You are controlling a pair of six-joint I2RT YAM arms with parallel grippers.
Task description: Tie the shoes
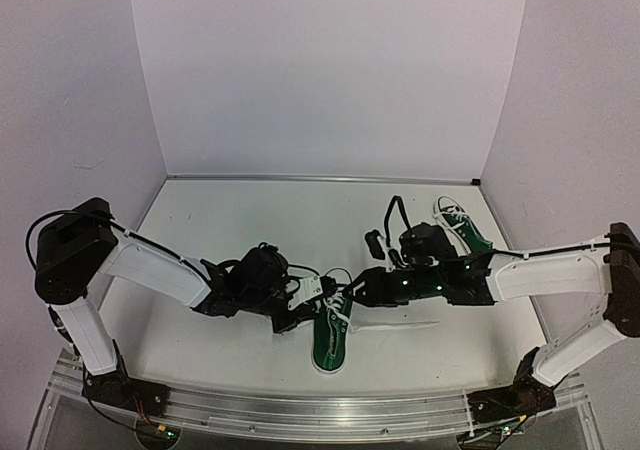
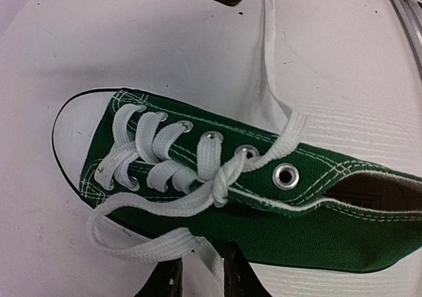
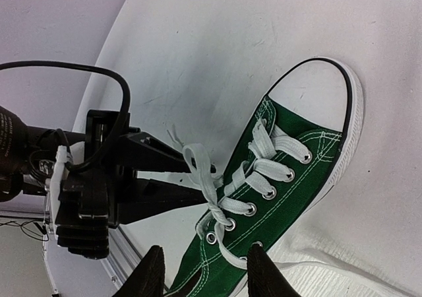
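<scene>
Table is carrying 2 shoes: near shoe is lying at the front between both arms, far shoe is lying well apart at the right back. Left gripper and right gripper are each standing partly apart around 1 strand; whether they are pinching, I cannot tell. Crossing is sitting done, so the bow is coming: next move is needing firm pinches, then 1 loop each side.

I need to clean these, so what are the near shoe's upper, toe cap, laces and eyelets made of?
The upper looks like matte green woven canvas, with white stitching. The toe cap seems smooth white rubber, faintly scuffed. The laces are flat woven white fabric, cotton or polyester. The eyelets glint like silver metal rings.
</scene>
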